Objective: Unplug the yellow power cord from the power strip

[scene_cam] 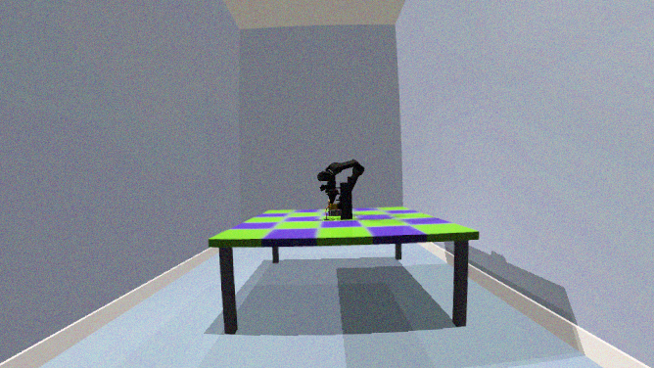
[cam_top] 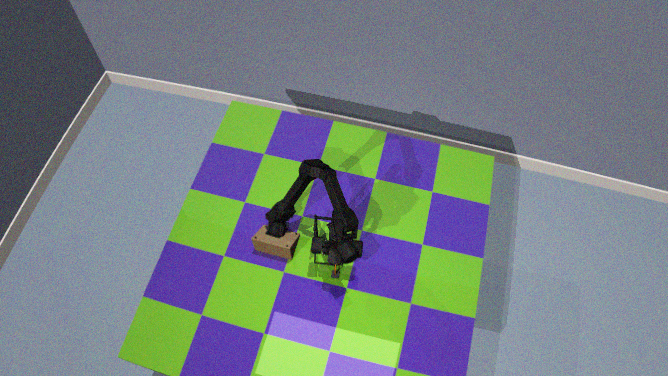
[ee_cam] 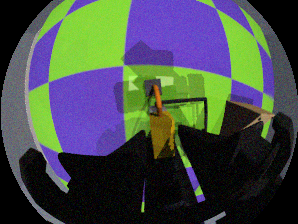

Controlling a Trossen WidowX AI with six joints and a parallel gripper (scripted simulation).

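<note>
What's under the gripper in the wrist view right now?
The yellow plug sits below the gripper, which is partly open. Its cord runs away over the checkered table. The gripper's dark body covers the plug's near end, so contact with the fingers cannot be seen.

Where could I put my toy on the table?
The outer ring of squares on the table looks free, along every edge. Crowded: the middle, around the tan base block, the arm, the gripper and the yellow plug.
</note>
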